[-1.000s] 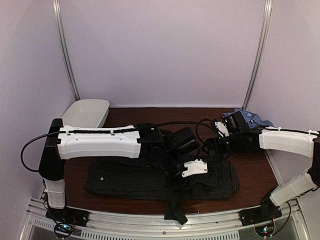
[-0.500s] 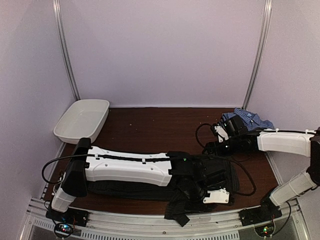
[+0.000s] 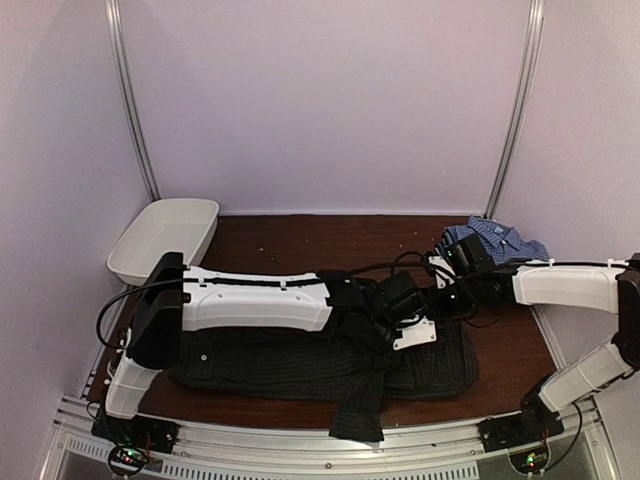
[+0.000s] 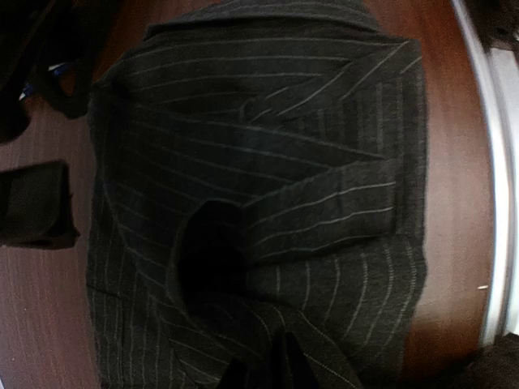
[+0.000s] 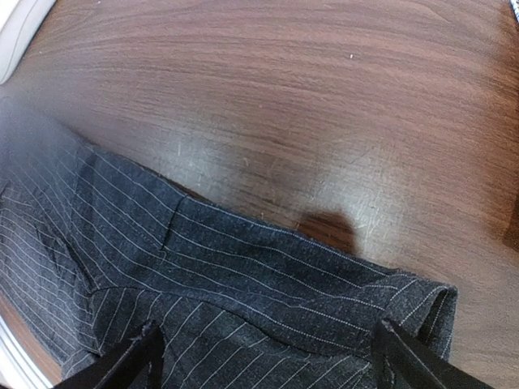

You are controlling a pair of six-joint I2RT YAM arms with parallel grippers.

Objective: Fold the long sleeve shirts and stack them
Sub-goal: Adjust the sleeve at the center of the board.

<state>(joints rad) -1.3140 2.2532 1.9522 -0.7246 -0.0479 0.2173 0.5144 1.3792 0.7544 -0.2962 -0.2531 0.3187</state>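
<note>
The black pinstriped shirt (image 3: 270, 362) lies folded across the near half of the table, and one sleeve (image 3: 360, 415) trails over the front edge. My left gripper (image 3: 400, 342) hovers over the shirt's right half. In the left wrist view its dark fingers stand close together (image 4: 280, 369), with folds of the black shirt (image 4: 268, 162) drawn up to them. My right gripper (image 5: 272, 361) is open just above the black shirt's far right edge (image 5: 268, 284), with nothing between its fingers (image 5: 146, 356). The blue-and-white check shirt (image 3: 497, 240) lies crumpled at the back right.
A white rectangular tub (image 3: 165, 240) stands at the back left corner. Bare brown tabletop (image 3: 300, 245) lies between the tub and the blue shirt. A metal rail (image 3: 300, 440) runs along the front edge, and the right arm's cable loops near my right gripper (image 3: 443, 297).
My left arm swung out to the front edge, then drew back over the shirt's right half. The trailing sleeve now runs straighter up to it. The right arm hardly moved.
</note>
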